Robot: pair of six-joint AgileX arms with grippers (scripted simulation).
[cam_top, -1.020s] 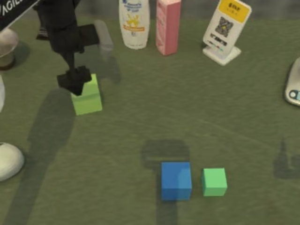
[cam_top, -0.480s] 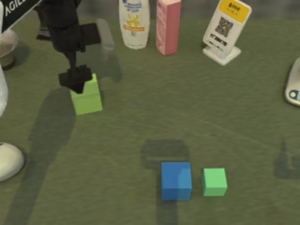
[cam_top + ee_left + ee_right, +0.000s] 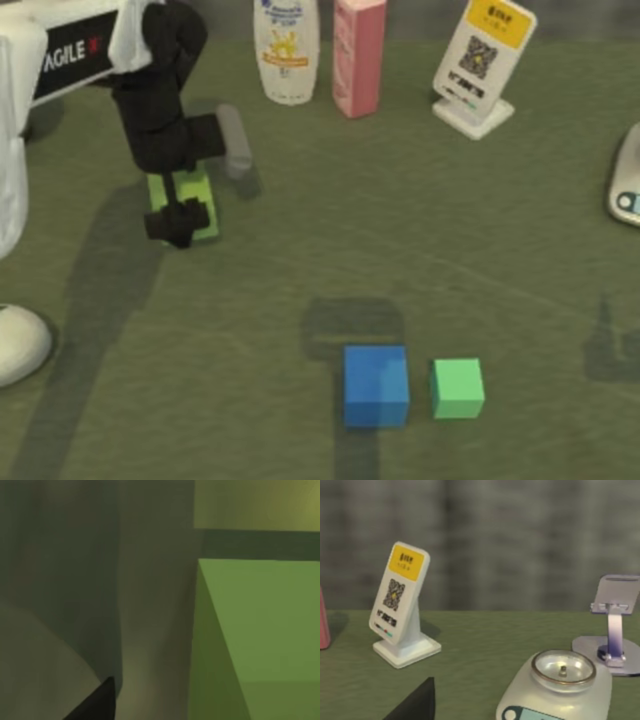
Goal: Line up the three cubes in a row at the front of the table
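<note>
Left gripper (image 3: 181,222) directly over the lime yellow-green cube (image 3: 205,192) in the upper left of the top view; whether its fingers are open or closed cannot be told
Cube sits on the olive-green table (image 3: 480,250), mostly hidden under the black gripper, only its edges showing on either side; in the left wrist view the cube (image 3: 260,640) fills the right half, very close to the camera. Blue cube (image 3: 376,386) and small mint-green cube (image 3: 458,388) lie side by side, just apart, at the lower centre of the top view, well away from the gripper. Right arm is out of the top view; its wrist camera faces a QR-code stand (image 3: 400,605) and a kitchen scale (image 3: 555,690)
</note>
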